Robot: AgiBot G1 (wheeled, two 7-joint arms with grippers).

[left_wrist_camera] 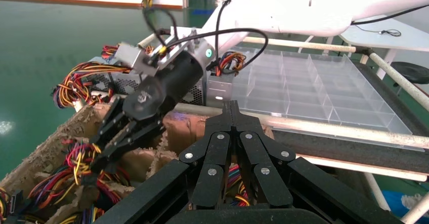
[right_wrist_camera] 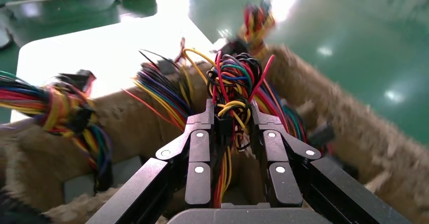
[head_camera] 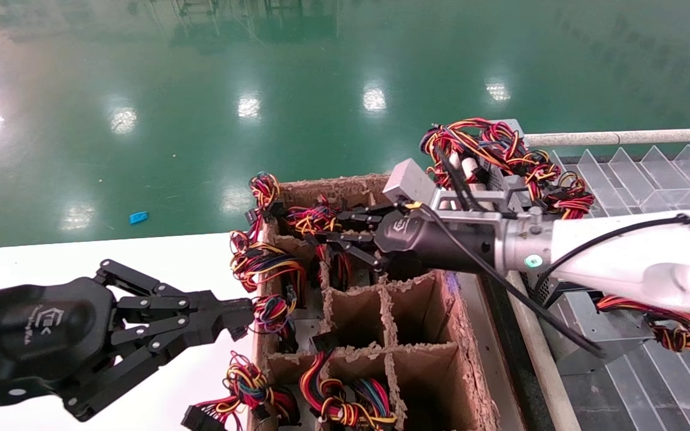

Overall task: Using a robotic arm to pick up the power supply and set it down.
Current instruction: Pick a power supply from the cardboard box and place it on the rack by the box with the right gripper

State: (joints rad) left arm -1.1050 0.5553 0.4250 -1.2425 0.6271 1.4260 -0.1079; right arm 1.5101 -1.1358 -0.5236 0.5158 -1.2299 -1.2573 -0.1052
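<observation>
Where right pincer (right_wrist_camera: 230, 114) clasps — red-yellow-black wire bundle (right_wrist_camera: 233, 90), box in view

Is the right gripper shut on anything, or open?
Partly shut on a wire bundle: the right gripper has wires running between its fingers over the cardboard box. No power supply body is visible there.

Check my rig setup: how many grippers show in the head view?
2. The left gripper is over the white table beside the cardboard box; the right gripper is in the box's far cells among wires. None hidden.
</observation>
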